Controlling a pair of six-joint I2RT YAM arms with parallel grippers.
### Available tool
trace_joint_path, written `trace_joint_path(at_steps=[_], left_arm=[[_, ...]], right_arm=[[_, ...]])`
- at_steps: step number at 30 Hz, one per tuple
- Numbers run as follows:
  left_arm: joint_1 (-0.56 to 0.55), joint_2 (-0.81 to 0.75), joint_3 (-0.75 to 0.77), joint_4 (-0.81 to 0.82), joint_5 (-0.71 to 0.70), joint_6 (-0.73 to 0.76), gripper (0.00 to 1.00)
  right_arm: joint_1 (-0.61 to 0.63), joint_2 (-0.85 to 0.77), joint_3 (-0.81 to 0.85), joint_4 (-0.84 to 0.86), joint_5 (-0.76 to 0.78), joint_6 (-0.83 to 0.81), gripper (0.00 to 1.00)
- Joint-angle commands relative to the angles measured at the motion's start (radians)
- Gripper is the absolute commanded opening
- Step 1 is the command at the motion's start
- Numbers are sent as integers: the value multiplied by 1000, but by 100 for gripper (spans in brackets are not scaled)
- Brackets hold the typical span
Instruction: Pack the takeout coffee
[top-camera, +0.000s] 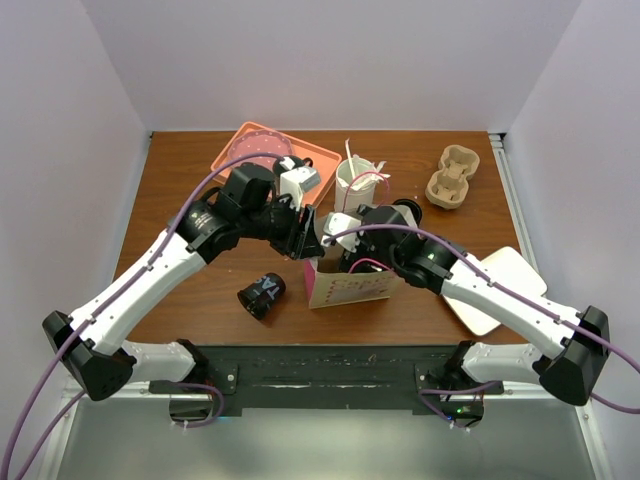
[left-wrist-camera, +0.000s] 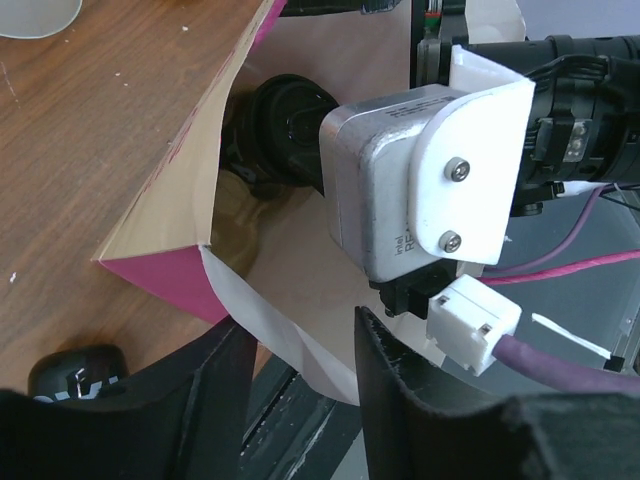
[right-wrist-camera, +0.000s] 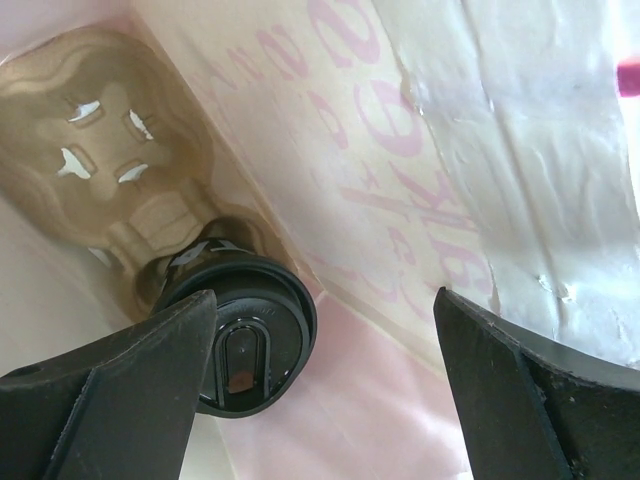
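Left gripper (left-wrist-camera: 305, 345): open, straddling bag (left-wrist-camera: 165, 272) rim.
Right gripper (right-wrist-camera: 325, 300): open wide, inside bag.
Cup (right-wrist-camera: 245, 340): lidded, seated in carrier (right-wrist-camera: 110, 150).

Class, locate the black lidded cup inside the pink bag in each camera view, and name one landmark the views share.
Right wrist: lidded cup lower left, lid toward the camera, seated in the cardboard carrier.
Left wrist: upper centre-left, a dark round shape deep in the pink bag, probably it.
Top external: not visible; hidden inside that bag at centre.
Shared landmark: the pink bag.
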Motion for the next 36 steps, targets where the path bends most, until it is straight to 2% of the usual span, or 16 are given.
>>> trace_joint_path(at_steps=[1,7,9,16,22,31,36], left_arm=[[-4,-7,50,0,-11,-2,50],[-4,-7,75,-23,-50,0,61],[-4,-5,88,-38,-80,-3,69],[-2,-17,157,-47,-192,-17,78],[-4,-43,177,-76,-295,-69,79],[-1,-210,99,-46,-502,-208,80],[0,-269,79,-118,-573,-267,79]], right_arm=[[-7,-6,50,18,40,20,94],[-11,-24,67,25,75,44,95],[-11,-31,81,25,86,57,95],[-13,-43,142,18,100,104,95],[-13,-63,185,-33,112,158,95],[-13,-115,254,-64,106,251,96],[-13,-120,300,-65,140,296,96]])
